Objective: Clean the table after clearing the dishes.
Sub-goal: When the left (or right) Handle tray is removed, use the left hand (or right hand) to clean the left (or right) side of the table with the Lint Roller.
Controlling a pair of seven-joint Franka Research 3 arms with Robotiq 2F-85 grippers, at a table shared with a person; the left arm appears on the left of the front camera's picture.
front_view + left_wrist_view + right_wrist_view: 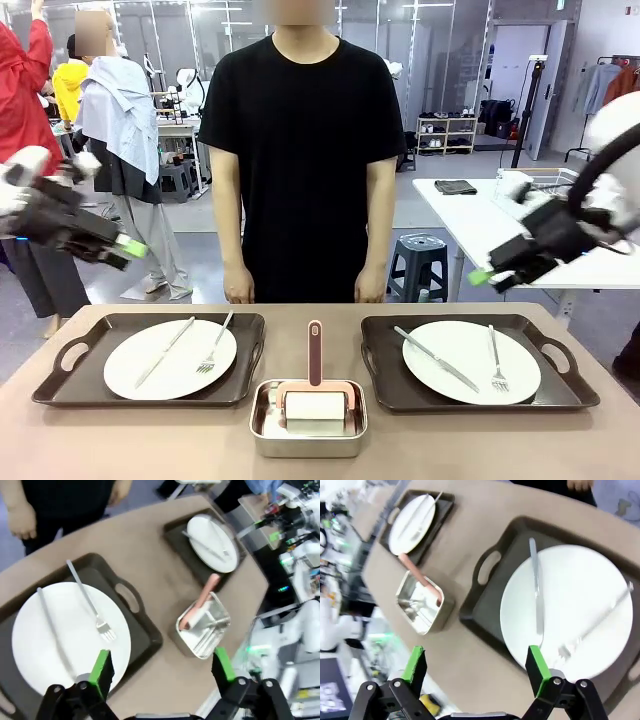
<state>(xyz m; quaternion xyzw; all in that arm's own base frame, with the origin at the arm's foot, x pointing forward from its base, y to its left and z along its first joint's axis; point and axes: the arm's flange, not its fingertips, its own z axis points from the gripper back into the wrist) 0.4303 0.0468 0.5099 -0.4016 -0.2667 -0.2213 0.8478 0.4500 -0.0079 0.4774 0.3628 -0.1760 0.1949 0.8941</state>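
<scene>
Left end effector [127, 250] and right end effector [487, 278] hover, jaws spread.

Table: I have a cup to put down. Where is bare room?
Widest bare table runs along the near edge, either side of the steel pan. Narrow strips separate the pan's pink handle from the left tray and right tray. Both trays are crowded with plates and cutlery.

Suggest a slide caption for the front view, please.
Open left gripper and right gripper hover above round white plates on dark brown trays flanking a steel pan.
</scene>
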